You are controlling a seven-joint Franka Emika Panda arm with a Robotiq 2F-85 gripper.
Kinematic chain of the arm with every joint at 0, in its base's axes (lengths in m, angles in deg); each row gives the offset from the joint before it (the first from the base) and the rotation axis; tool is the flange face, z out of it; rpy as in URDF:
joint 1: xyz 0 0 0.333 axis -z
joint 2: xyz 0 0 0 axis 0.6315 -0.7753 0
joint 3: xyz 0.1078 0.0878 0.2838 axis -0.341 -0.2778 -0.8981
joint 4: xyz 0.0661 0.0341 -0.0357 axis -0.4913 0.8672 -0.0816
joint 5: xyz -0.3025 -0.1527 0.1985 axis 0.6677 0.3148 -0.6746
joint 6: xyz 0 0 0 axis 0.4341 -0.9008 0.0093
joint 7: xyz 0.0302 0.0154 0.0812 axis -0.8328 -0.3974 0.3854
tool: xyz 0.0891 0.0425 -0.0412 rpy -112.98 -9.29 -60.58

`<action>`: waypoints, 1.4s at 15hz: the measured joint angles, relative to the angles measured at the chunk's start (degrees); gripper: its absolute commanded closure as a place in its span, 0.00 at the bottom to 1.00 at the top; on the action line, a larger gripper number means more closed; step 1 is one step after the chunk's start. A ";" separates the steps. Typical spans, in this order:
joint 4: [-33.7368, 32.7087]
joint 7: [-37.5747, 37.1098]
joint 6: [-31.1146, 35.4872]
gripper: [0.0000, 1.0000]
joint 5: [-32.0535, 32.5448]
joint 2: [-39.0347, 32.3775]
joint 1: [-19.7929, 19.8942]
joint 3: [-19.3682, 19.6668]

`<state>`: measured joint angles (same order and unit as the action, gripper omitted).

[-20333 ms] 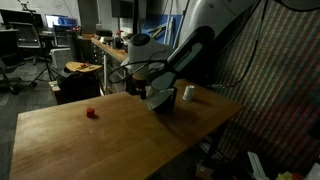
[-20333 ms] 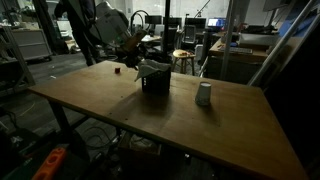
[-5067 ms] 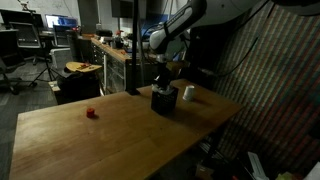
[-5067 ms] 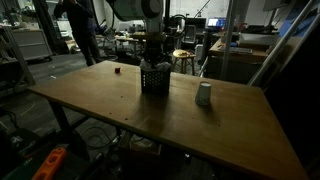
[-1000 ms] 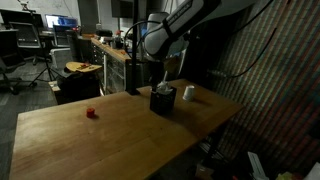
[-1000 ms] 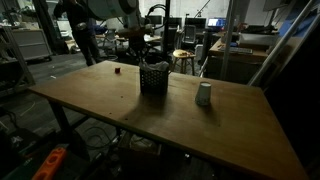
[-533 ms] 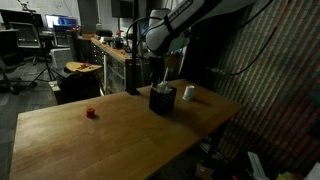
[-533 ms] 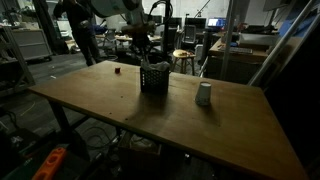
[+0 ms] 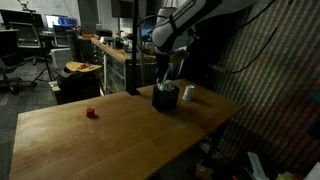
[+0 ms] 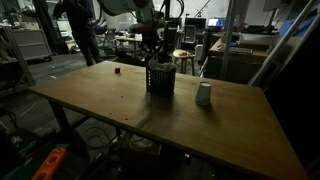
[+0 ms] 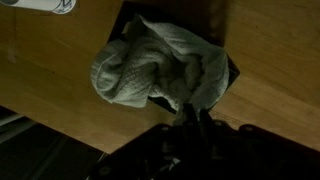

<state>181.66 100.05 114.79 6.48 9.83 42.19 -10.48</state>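
A black mesh cup is on the wooden table, toward its far side. A pale crumpled cloth fills the cup; in the wrist view only the dark rim shows around it. My gripper comes down from above and is shut on the cup's rim at the cloth's edge. I cannot tell whether the cup rests on the table or is slightly lifted.
A small white cup stands close beside the mesh cup. A small red object lies farther off on the table. Chairs, desks and lab clutter surround the table.
The gripper and the mesh cup have shifted together a short way toward the white cup. The gripper has closed.
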 measured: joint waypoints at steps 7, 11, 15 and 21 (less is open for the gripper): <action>-1.35 0.00 -0.41 0.93 -0.48 -3.27 1.08 0.27; -2.19 -0.01 -1.49 0.93 -1.22 -4.92 1.10 0.27; -2.97 -0.05 -2.85 0.94 -1.48 -7.58 1.20 0.28; -5.38 -0.05 -6.23 0.88 -1.60 -8.86 1.28 0.19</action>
<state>176.28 100.00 108.56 4.88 0.97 43.47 -10.29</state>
